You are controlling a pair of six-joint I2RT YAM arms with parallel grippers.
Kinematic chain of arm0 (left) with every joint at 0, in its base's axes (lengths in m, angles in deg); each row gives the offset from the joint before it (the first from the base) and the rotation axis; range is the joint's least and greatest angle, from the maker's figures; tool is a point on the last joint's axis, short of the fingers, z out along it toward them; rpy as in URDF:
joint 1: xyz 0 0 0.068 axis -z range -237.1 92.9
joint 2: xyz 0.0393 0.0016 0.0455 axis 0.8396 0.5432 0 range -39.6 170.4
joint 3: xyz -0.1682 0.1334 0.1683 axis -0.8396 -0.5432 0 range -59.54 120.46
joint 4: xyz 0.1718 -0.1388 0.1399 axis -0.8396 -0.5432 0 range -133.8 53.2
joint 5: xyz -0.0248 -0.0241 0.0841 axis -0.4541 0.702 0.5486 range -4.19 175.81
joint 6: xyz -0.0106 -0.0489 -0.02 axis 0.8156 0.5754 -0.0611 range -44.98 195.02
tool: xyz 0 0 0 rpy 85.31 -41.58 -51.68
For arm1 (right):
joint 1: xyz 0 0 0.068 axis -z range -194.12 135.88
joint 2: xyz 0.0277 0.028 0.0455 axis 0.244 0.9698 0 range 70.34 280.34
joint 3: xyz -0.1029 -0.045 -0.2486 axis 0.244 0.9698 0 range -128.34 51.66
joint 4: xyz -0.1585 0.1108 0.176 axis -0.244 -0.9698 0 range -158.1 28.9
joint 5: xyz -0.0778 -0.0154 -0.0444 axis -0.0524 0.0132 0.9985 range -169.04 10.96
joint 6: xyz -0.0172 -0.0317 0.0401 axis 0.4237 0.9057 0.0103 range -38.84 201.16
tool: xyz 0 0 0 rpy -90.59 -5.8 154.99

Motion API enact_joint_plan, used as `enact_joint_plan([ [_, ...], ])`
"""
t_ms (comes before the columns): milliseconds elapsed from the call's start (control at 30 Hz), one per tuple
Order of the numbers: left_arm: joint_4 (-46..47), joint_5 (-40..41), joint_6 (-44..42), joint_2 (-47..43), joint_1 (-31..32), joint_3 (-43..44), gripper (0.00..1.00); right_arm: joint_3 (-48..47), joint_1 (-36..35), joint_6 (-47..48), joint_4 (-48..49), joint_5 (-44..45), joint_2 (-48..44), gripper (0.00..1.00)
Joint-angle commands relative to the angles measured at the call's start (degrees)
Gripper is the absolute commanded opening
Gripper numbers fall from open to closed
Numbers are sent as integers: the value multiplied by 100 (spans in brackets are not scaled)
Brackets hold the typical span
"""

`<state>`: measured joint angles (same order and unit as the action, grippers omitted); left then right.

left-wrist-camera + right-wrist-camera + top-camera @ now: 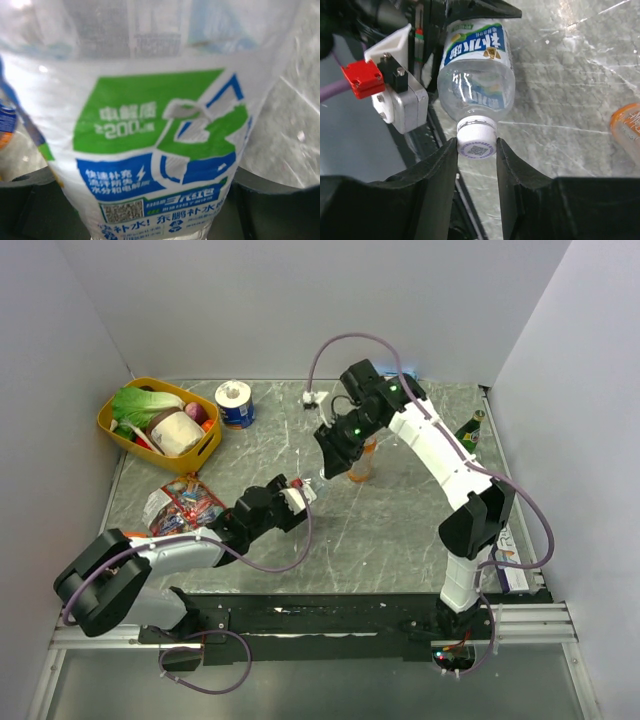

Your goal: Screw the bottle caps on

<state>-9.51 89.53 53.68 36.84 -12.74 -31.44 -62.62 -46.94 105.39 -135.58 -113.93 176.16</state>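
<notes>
From overhead, the water bottle (318, 483) is almost swallowed between the two arms in the middle of the surface (400, 530). I can pick out only a sliver of it, and its cap not at all. The right wrist view settles that. The white cap (476, 141) sits on the bottle's neck, and the right end effector (476, 146) has its two dark fingers pressed against either side of it, nearly closed. The left end effector (303, 495) clasps the bottle's body, partly open around it. Its own camera shows little beyond the green, blue and white label, with the fingers (272, 202) as dark shapes at the bottom corners. Whether the cap is threaded fully down, I can't tell. The orange drink bottle (362, 462) stands upright just beside the right end effector. Its top is hard to make out from above, and the right wrist view cuts it off at the edge.
</notes>
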Motion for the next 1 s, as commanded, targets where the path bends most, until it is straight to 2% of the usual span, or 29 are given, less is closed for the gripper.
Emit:
enact_joint_plan([
  [0,752,-28,139,-419,-67,91,1,-1059,389,-620,-576,-483,70,54],
  [33,699,-169,157,-489,-94,21,1,-1662,495,-699,-655,-562,123,70],
  [100,445,-807,113,-718,-181,-172,1,-2306,785,-691,-979,-694,360,77],
  [167,25,-1336,157,-902,-261,-217,1,-2617,943,-482,-981,-957,265,79],
  [200,-134,-1635,192,-947,-383,-200,1,-2521,1048,-315,-877,-1149,142,79],
  [233,-293,-2334,253,-991,-462,-165,1,-2103,1067,348,-841,-1369,-25,75],
  [300,-801,-3207,245,-1096,-796,-15,1,-1460,919,1421,-753,-1844,-770,71],
  [333,-961,-3916,166,-1123,-893,46,1,-561,804,2471,-422,-1828,-1104,70],
  [367,-1119,-4080,96,-1140,-963,177,1,-12,655,2882,-123,-1462,-1838,70],
  [400,-1486,-4230,0,-1141,-982,257,1,507,480,3216,272,-1267,-2220,70],
  [433,-1681,-4370,-323,-1132,-1008,353,1,1469,191,3933,894,-1091,-2572,71],
  [467,-1848,-4633,-492,-1106,-1043,494,1,1896,31,4254,1257,-968,-3176,73],
  [533,-2287,-4749,-912,-1079,-1078,600,1,2783,-285,4958,1785,-633,-3628,76],
  [667,-2948,-4995,-1504,-939,-1122,916,1,3052,-672,5609,2026,-545,-3850,77],
  [967,-3379,-5233,-2032,-842,-1105,1207,1,3043,-1148,6269,1964,-650,-3586,71],
])
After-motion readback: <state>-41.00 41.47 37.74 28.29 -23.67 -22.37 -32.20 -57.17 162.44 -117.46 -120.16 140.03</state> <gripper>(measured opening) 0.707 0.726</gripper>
